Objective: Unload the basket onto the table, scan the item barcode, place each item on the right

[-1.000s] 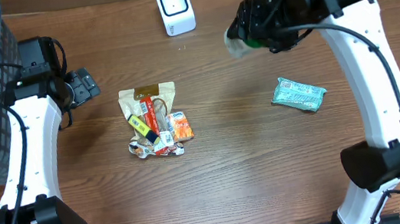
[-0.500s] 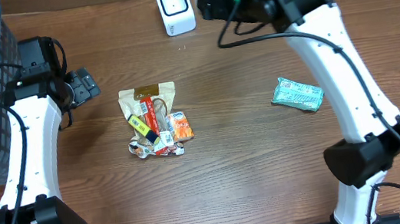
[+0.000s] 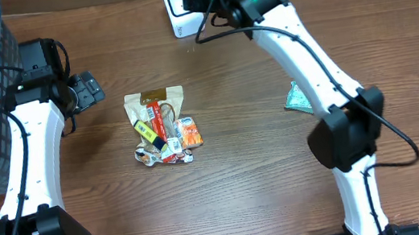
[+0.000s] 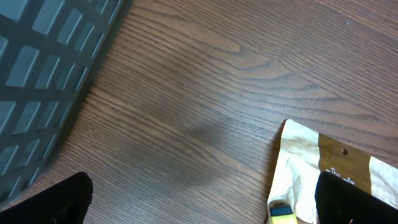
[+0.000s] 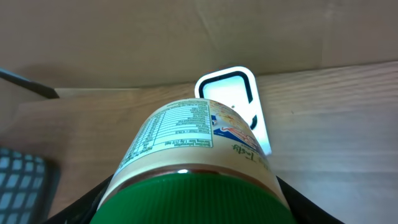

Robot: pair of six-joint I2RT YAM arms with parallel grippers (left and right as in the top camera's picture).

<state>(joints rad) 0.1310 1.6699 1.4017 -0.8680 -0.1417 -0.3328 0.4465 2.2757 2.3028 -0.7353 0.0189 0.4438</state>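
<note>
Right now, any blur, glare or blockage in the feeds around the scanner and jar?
Overhead: sharp, evenly lit, but the right arm hides part of the scanner. Right wrist: the jar fills the lower frame, green lid soft near the lens, label fairly sharp; the scanner's white rim is bright. Left wrist: tabletop slightly soft, fingers only dark blurs.
</note>
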